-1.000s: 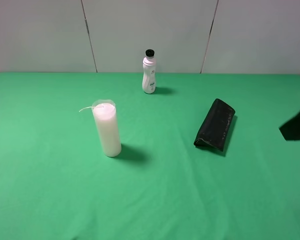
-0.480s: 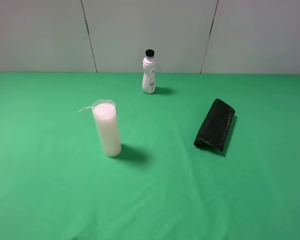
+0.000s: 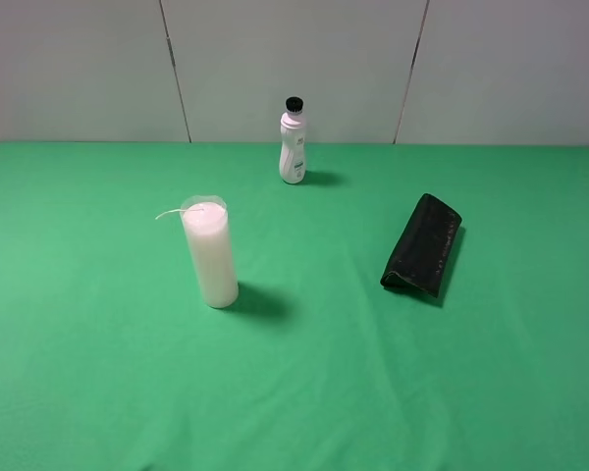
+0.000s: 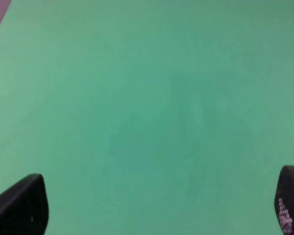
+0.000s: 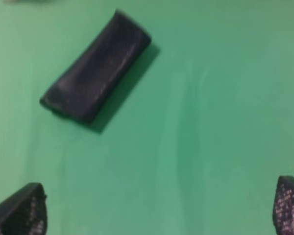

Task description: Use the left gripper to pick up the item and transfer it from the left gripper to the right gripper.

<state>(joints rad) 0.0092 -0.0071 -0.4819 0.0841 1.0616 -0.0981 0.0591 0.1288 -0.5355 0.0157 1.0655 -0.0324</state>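
Item lies flat on the green worktop, at 3 o'clock from the candle. Left hand released, over bare cloth. Right hand released, item well clear of its fingertips.

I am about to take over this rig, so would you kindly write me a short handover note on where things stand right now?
Left gripper: open, empty, over bare green cloth; outside the high view.
Right gripper: open, empty, also outside the high view; the pouch shows in its wrist view.
Black pouch: lying flat on the right side of the table, set down there by the right gripper. White candle stands left of centre, small white bottle at the back.
Done: pouch picked up, passed to the right gripper and put down.
Left: nothing.
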